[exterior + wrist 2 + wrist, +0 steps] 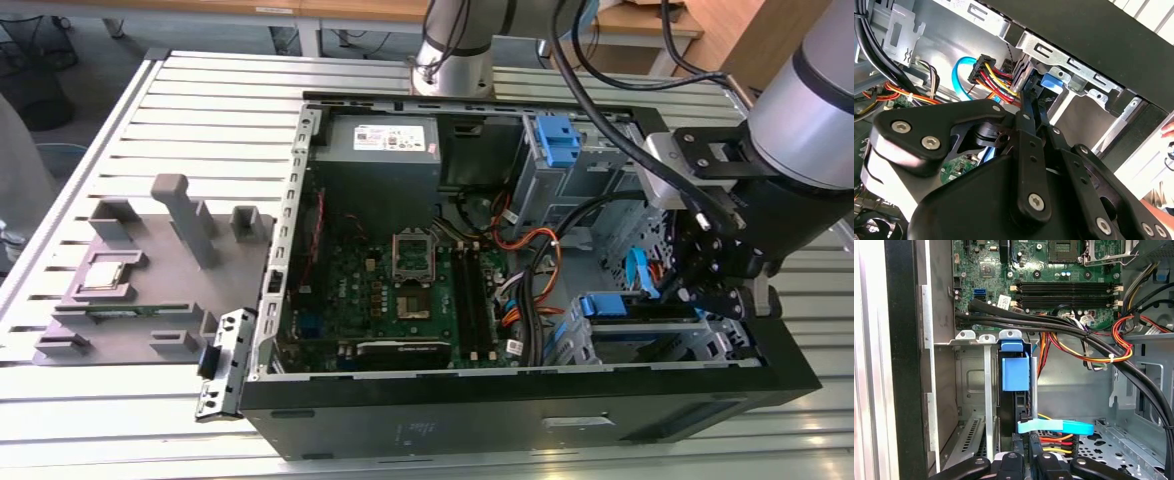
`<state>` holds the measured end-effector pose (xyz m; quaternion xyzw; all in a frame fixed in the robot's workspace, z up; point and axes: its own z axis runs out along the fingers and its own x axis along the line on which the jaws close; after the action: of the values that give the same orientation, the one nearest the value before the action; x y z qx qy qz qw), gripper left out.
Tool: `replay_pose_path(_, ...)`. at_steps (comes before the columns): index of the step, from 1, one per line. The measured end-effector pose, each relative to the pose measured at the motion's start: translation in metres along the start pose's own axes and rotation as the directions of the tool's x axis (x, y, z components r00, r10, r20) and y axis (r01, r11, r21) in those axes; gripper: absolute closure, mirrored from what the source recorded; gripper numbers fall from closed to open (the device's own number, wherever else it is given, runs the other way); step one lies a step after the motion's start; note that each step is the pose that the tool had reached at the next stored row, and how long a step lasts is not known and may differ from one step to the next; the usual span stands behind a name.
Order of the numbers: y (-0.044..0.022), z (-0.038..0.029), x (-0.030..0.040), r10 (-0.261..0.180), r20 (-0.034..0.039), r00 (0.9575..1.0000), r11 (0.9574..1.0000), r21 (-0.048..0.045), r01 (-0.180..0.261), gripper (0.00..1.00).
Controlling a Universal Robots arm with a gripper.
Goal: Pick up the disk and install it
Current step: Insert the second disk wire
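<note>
With the disk (pixel 1015 374) edge-on inside the drive cage (pixel 970 371) at the case (pixel 534 420) front corner, my gripper (pixel 1024 460) has jaws nearly shut at its end. Looks partway seated to me; full insertion not confirmed.

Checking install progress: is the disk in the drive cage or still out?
In. The disk stands on edge inside the drive cage, with the gripper at its end.
</note>
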<state>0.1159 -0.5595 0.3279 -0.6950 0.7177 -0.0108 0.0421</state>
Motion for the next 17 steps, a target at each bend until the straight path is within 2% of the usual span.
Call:
replay_pose_path(4, 0.0001, 0.0005, 0.0000, 0.000, 0.0009, 1.0000, 1.0000, 0.0000, 0.000, 0.82)
replay_pose_path(5, 0.0001, 0.0004, 0.0000, 0.000, 0.0007, 1.0000, 1.0000, 0.0000, 0.000, 0.76)
replay_pose_path(9, -0.0001, -0.0016, -0.0001, 0.000, -0.0002, 1.0000, 1.0000, 0.0000, 0.000, 0.76)
replay_pose_path(17, -0.0018, -0.0243, -0.0011, 0.000, 0.0002, 1.0000, 1.0000, -0.0001, 0.000, 0.76)
